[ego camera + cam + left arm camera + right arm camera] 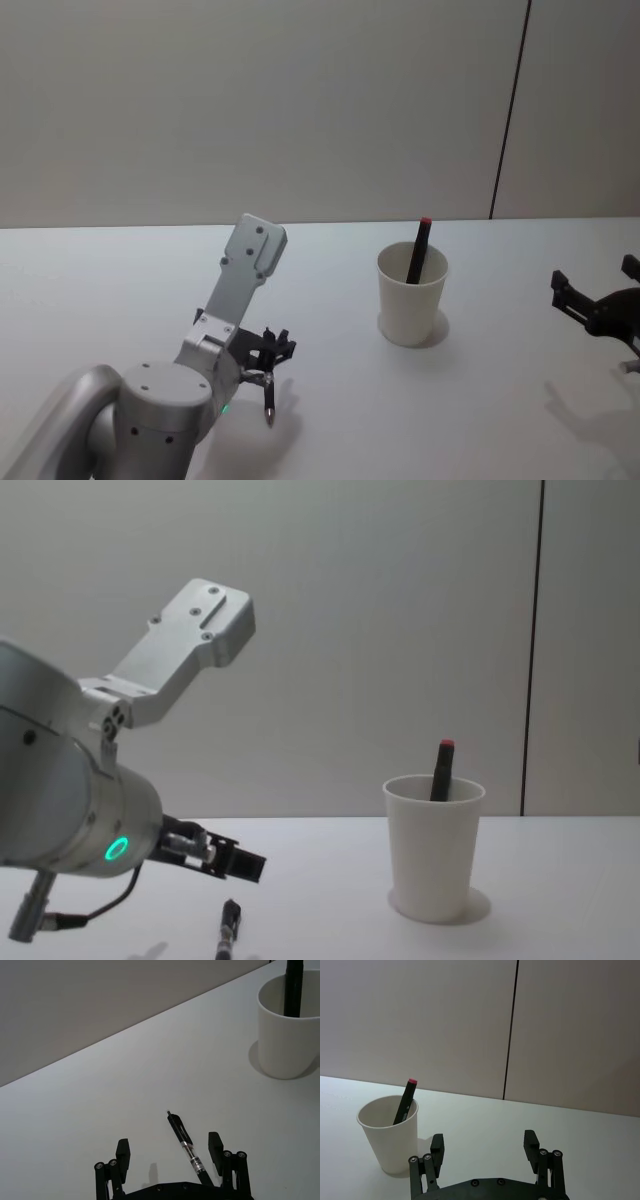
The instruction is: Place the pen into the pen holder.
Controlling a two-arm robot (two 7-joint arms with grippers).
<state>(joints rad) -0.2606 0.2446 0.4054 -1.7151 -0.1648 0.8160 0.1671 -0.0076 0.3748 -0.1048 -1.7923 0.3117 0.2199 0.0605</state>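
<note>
Pen (182,1135) lies on table (120,290) between wide-open empty fingers of left gripper (169,1144) | cup (410,300) upright, red-tipped pen (418,250) inside | right gripper (484,1139) far right, fingers spread, empty

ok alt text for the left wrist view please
The left gripper, jaws open, frames a black pen lying on the white table. Farther off stands the white paper-cup pen holder with another dark pen in it.
</note>
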